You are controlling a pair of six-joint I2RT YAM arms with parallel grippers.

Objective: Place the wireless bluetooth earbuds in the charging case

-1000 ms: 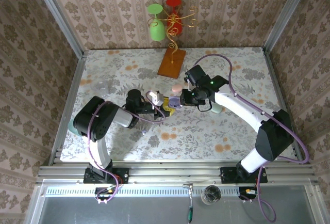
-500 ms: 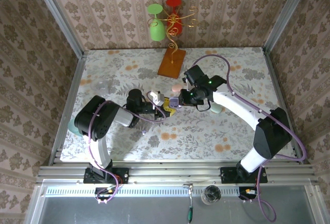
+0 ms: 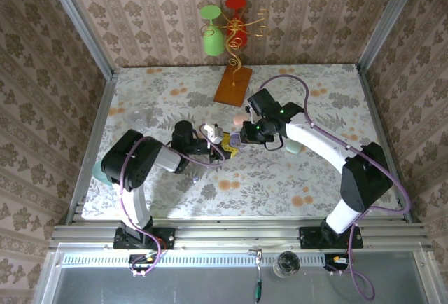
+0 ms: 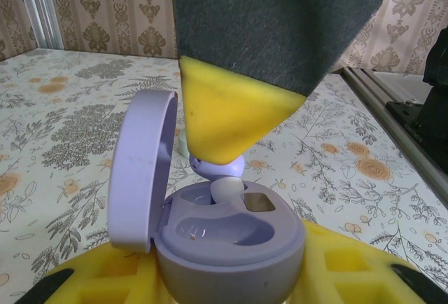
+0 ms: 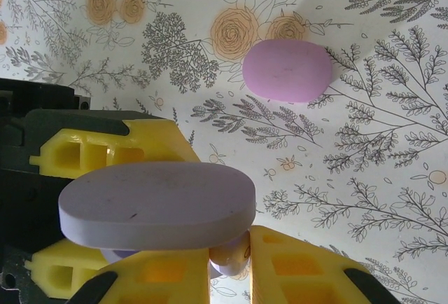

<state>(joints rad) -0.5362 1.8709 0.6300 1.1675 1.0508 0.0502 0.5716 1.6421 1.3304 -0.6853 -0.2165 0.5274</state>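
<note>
Our left fingers [image 4: 350, 272] clamp the purple case [image 4: 231, 241], its lid open. Our right fingers [image 5: 297, 265] pinch a purple earbud [image 4: 218, 167] just over it.

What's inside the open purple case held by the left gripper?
The near well of the purple case looks empty. A purple earbud, pinched by the right gripper, has its whitish tip at the far well. That well's floor is covered by the bud and yellow finger.
</note>
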